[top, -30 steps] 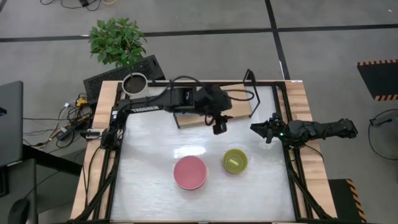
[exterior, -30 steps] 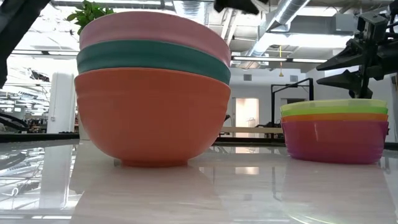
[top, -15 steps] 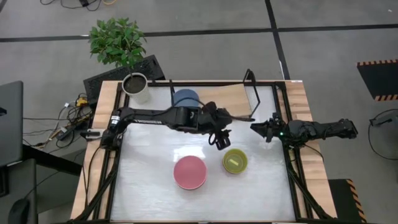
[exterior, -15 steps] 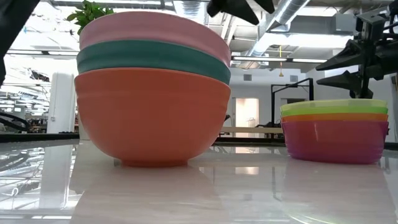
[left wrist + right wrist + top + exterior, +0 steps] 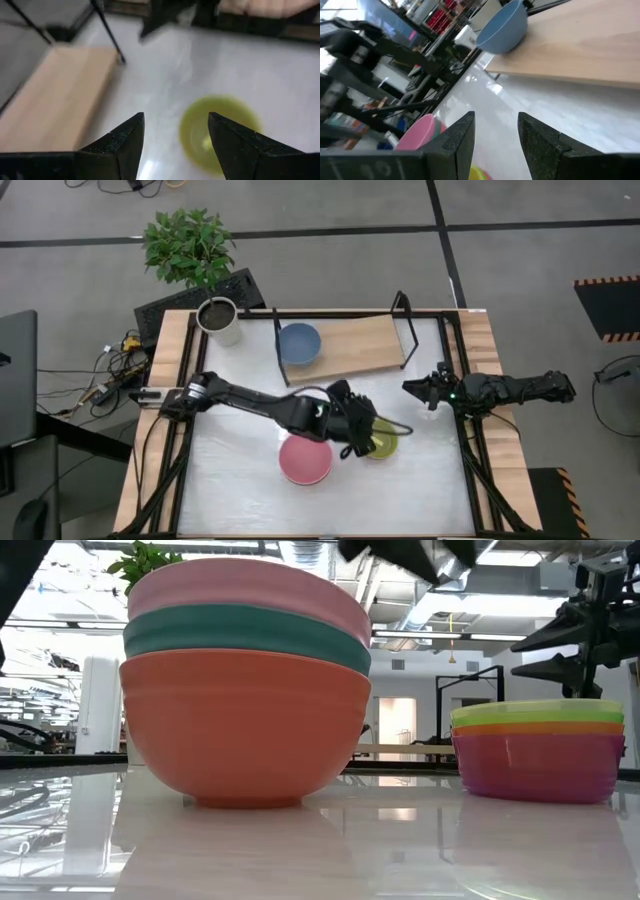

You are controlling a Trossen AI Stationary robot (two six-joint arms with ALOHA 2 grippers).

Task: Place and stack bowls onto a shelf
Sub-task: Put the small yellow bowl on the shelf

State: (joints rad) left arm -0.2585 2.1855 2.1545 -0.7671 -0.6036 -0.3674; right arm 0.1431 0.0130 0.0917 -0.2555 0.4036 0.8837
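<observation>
- Now the big white table (image 5: 240,500) is shiny, with wood strips down its two sides.
- Behind the table is a gray floor, and a green plant (image 5: 188,244) stands there.
- A white pot (image 5: 218,320) with dark soil in it stands at the back left corner of the table.
- Far back in the low view there are bright ceiling lights and pipes.
- At the back of the table stands the shelf (image 5: 365,346), a wood board with thin black frames at its ends.
- One blue bowl (image 5: 299,343) sits on the left end of the shelf, right way up and empty; the right end of the board is bare.
- Near the front of the table is a stack with a pink bowl (image 5: 248,590) on top, a teal bowl (image 5: 240,635) under it and an orange-red bowl (image 5: 245,720) at the bottom.
- Just beside it, to the right, is a lower stack: a yellow-green bowl (image 5: 537,710) on top, then an orange bowl (image 5: 537,727), then a purple bowl (image 5: 540,765).
- Over the lower stack hovers the left gripper (image 5: 175,135), fingers apart and holding nothing.
- By the right edge of the table waits the right gripper (image 5: 495,135), fingers apart too and holding nothing.
</observation>
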